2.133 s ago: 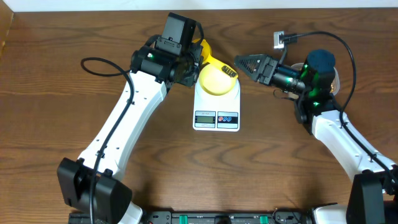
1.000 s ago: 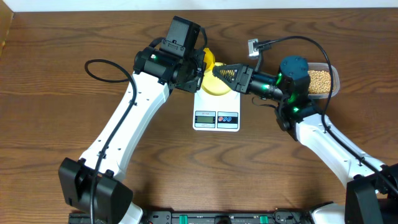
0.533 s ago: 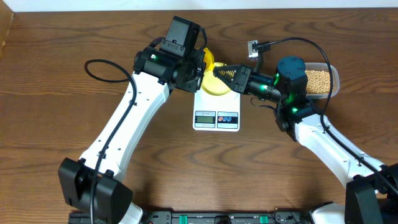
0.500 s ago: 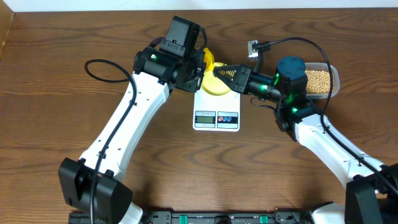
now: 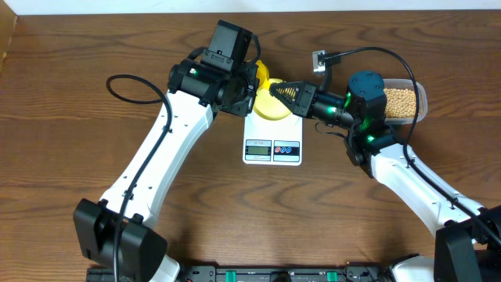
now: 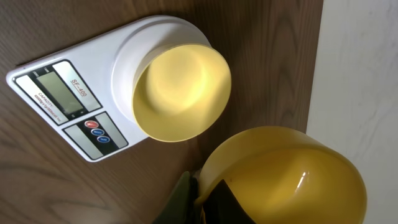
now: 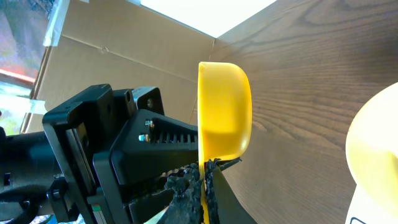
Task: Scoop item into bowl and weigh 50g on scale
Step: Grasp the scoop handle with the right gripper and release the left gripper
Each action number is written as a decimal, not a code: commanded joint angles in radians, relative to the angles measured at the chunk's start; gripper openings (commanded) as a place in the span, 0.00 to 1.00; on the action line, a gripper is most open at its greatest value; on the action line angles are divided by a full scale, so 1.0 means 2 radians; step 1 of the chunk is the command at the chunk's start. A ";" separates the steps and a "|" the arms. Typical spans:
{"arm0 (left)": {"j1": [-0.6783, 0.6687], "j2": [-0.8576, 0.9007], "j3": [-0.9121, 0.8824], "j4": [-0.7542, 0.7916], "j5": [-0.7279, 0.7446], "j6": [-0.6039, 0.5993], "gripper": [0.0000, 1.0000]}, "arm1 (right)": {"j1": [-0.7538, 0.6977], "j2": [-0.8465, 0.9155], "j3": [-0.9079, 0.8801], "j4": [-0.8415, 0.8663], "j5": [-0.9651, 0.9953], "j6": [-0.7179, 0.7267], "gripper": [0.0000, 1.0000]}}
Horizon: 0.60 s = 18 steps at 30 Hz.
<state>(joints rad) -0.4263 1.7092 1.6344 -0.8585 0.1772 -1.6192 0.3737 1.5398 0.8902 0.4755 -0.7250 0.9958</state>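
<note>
Bowl (image 6: 181,93) sits on scale (image 5: 272,149) platform. Left gripper (image 6: 202,198) clamped on yellow scoop (image 7: 224,112) behind scale. Right gripper (image 7: 204,186) pinching scoop handle. Beans (image 5: 402,100) in clear tub (image 5: 423,99), right of scale.

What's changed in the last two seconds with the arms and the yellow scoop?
The right gripper swung left to the bright yellow plastic scoop and closed on it, its arm uncovering the clear tub of beans. The left gripper stays shut on the scoop. The empty pale-yellow round bowl and white rectangular scale have not moved.
</note>
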 commanded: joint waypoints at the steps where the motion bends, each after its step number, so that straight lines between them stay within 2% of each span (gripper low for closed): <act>1: -0.003 0.000 -0.002 -0.008 0.010 0.007 0.08 | 0.008 -0.004 0.006 0.001 0.008 -0.003 0.01; 3: -0.003 0.000 -0.002 -0.008 0.010 0.007 0.12 | 0.007 -0.004 0.006 0.001 0.009 -0.003 0.01; 8: -0.001 -0.001 -0.002 0.005 0.010 0.012 0.15 | 0.006 -0.004 0.006 -0.004 0.019 -0.008 0.01; 15: 0.007 -0.023 -0.002 0.024 0.010 0.091 0.17 | -0.003 -0.004 0.006 -0.037 0.022 -0.024 0.01; 16: 0.011 -0.028 -0.002 0.028 0.010 0.107 0.21 | -0.005 -0.004 0.006 -0.039 0.023 -0.026 0.01; 18: 0.019 -0.039 -0.002 0.033 0.010 0.137 0.22 | -0.010 -0.004 0.006 -0.042 0.023 -0.030 0.01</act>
<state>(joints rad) -0.4168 1.6955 1.6325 -0.8059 0.2035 -1.4693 0.3672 1.5398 0.8909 0.4030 -0.6796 0.9726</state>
